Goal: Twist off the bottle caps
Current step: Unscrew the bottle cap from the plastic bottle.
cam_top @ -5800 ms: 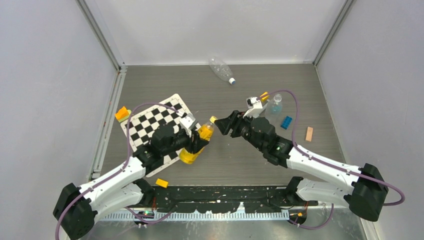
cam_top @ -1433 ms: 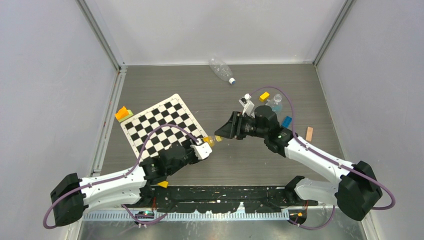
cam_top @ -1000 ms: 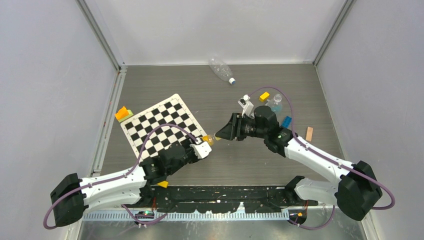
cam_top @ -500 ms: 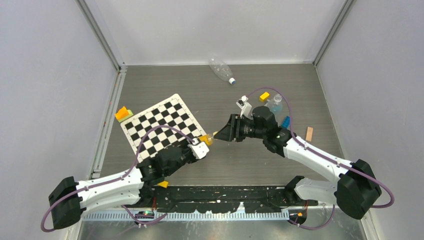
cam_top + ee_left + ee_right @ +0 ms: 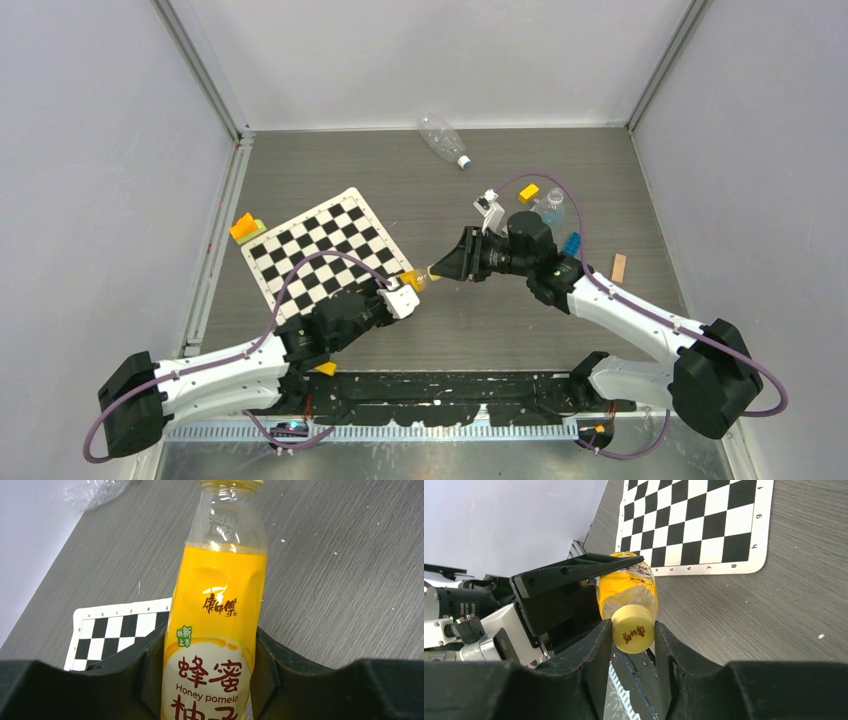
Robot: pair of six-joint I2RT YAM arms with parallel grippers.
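L gripper [image 5: 207, 672] clamps the yellow-orange juice bottle [image 5: 215, 610] round its label, neck pointing at the R arm, just off the checkerboard mat's [image 5: 320, 250] near corner. It clears the table. R gripper [image 5: 633, 642] is narrowed on the yellow cap [image 5: 632, 635], both fingers against its sides. A crinkled clear bottle [image 5: 441, 137] lies by the back wall.

Now right pincer [image 5: 633, 635] on yellow cap [image 5: 632, 639]

The honey pomelo bottle [image 5: 220, 595] sits between the jaws of the left gripper [image 5: 211, 632], its cap [image 5: 631, 636] between those of the right gripper [image 5: 633, 627]; the chessboard mat [image 5: 694, 525] lies left of the former, beyond the latter
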